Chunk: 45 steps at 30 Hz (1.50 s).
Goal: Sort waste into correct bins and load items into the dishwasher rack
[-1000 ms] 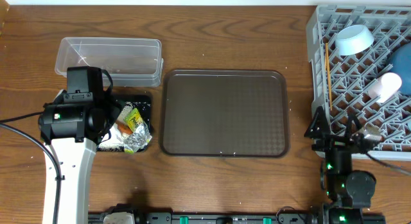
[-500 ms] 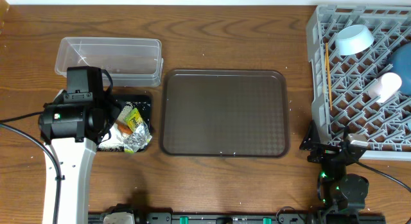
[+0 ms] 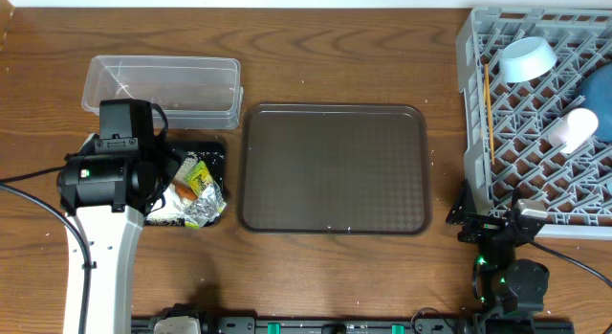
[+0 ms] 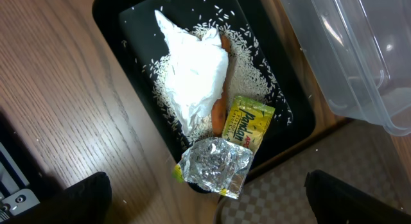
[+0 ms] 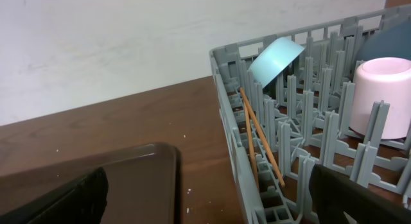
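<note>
Rice (image 4: 244, 76), carrot (image 4: 218, 118), tissue (image 4: 192, 89) and foil wrapper (image 4: 215, 163) share the black bin (image 4: 138, 31) at lower left, light-blue bowl (image 3: 528, 58), dark-blue bowl (image 3: 602, 95), cup (image 3: 571, 130) and chopsticks (image 3: 488, 100) sit in the rack (image 3: 473, 47) at right, left fingers (image 4: 83, 198) and right fingers (image 5: 64, 198) spread, empty: not yet finished.

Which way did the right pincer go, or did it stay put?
Yes, it moved. The right pincer pulled back toward the table's near edge, from over the rack's front rim to just off its near corner.
</note>
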Each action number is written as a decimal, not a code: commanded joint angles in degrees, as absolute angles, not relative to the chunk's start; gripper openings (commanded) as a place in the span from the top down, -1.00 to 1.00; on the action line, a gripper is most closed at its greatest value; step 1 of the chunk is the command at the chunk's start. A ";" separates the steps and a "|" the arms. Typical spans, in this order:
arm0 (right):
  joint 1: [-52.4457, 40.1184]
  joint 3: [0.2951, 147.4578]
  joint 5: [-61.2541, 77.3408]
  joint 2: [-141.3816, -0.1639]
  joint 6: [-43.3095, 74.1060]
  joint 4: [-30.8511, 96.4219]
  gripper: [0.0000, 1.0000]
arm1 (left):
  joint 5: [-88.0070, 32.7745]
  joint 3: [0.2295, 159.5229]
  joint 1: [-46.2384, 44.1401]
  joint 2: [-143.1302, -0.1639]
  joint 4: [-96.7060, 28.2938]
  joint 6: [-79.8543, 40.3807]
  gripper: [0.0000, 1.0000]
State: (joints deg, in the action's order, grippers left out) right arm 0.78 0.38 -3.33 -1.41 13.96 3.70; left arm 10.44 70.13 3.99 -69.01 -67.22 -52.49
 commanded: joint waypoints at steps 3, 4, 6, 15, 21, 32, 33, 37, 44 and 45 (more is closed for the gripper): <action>-0.12 0.32 -3.40 -1.08 13.02 4.03 -0.99 | 10.55 71.00 4.21 -69.23 -67.44 -52.38 -0.99; -0.12 0.32 -3.40 -1.08 13.02 4.03 -0.98 | 10.55 71.00 4.21 -69.23 -67.44 -52.38 -0.99; -0.12 0.32 -3.40 -1.08 13.02 4.03 -0.99 | 10.55 71.00 4.21 -69.23 -67.44 -52.38 -0.99; -0.12 0.32 -3.40 -1.08 13.02 4.03 -0.99 | 10.55 71.00 4.21 -69.23 -67.44 -52.38 -0.99; -0.12 0.32 -3.40 -1.08 13.02 4.03 -0.98 | 15.84 71.00 4.29 -69.23 -67.42 -52.38 -0.99; -0.12 0.32 -3.40 -1.08 13.02 4.03 -0.98 | 16.19 64.86 4.05 -58.78 -64.45 -49.45 -0.99; -0.12 0.32 -3.40 -1.08 13.02 4.03 -0.99 | 16.12 62.54 4.05 -56.27 -61.39 -46.48 -0.99; -0.12 0.32 -3.40 -1.08 13.02 4.03 -0.98 | 14.00 51.96 4.05 -45.56 -48.27 -33.63 -0.98; -0.12 0.32 -3.40 -1.08 13.02 4.03 -0.99 | 6.35 32.64 4.05 -26.72 -29.52 -20.08 -0.99; -0.12 0.32 -3.40 -1.08 13.02 4.03 -0.99 | 6.28 29.71 4.05 -24.21 -27.05 -20.16 -0.98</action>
